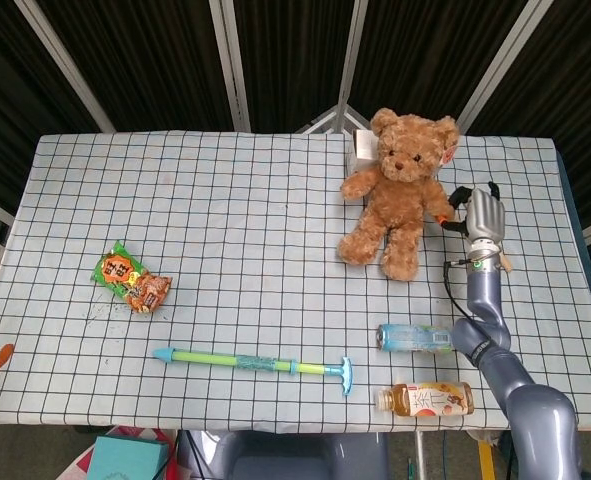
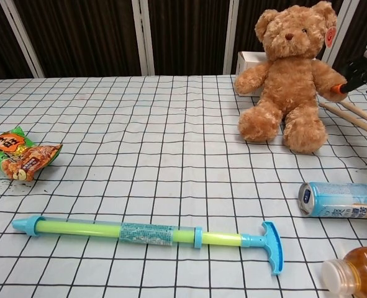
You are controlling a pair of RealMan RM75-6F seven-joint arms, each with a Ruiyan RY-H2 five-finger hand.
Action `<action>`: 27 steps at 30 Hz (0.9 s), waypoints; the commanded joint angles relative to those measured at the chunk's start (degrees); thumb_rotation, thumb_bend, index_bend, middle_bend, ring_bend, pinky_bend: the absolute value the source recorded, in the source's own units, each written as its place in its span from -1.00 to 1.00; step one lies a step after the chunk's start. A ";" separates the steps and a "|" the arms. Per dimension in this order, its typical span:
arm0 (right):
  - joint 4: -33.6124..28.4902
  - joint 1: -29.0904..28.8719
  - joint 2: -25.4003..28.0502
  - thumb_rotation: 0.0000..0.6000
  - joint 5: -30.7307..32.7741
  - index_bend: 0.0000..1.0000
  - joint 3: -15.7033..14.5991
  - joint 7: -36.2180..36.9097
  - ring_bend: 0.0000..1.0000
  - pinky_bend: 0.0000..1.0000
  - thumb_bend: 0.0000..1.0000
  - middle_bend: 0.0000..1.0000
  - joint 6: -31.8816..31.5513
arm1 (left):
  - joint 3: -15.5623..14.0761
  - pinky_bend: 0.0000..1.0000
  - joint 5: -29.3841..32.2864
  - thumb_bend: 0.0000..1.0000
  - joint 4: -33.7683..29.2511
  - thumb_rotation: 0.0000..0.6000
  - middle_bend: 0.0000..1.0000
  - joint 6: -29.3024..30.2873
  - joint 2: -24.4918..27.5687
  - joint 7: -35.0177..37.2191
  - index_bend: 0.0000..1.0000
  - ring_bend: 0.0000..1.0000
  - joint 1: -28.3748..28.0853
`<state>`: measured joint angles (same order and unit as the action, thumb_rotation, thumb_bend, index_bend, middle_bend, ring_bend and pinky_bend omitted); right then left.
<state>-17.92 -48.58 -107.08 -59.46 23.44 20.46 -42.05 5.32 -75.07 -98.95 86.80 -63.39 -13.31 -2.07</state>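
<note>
Checked tablecloth (image 1: 225, 230) — one teddy bear (image 1: 399, 190), its arm touched by the right hand (image 1: 482, 213), fingers spread; one can (image 1: 415, 337) at six o'clock.

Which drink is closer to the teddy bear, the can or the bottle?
The blue can, lying between the teddy bear and the brown tea bottle, which sits at the table's near edge.
</note>
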 commanded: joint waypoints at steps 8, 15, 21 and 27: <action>1.82 1.33 -1.88 1.00 0.31 0.20 0.67 2.54 -0.22 -1.00 -0.27 0.14 3.94 | 0.00 -0.76 0.21 -0.38 -0.10 1.00 -1.00 0.11 -0.11 -0.39 -0.64 -1.00 0.04; 1.76 0.36 -1.40 1.00 -1.06 0.20 0.79 3.76 -0.22 -1.00 -0.26 0.14 2.57 | 0.08 -0.76 0.40 -0.38 -0.12 1.00 -1.00 -0.19 -0.35 -0.91 -0.64 -1.00 -0.23; 0.54 -0.20 -0.94 1.00 -1.89 0.20 0.87 2.85 -0.22 -1.00 -0.26 0.14 0.57 | 0.01 -0.76 0.56 -0.38 -0.20 1.00 -1.00 -0.40 -0.53 -1.54 -0.64 -1.00 -0.38; 0.71 0.62 -1.33 1.00 -1.38 0.20 1.08 1.36 -0.22 -1.00 -0.26 0.14 1.71 | 0.00 -0.76 0.46 -0.38 -0.30 1.00 -1.00 -0.14 -0.35 -1.11 -0.64 -1.00 -0.21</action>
<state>-17.30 -48.14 -108.30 -60.95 24.48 22.02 -40.57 5.31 -74.62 -99.24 86.65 -63.77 -14.45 -2.30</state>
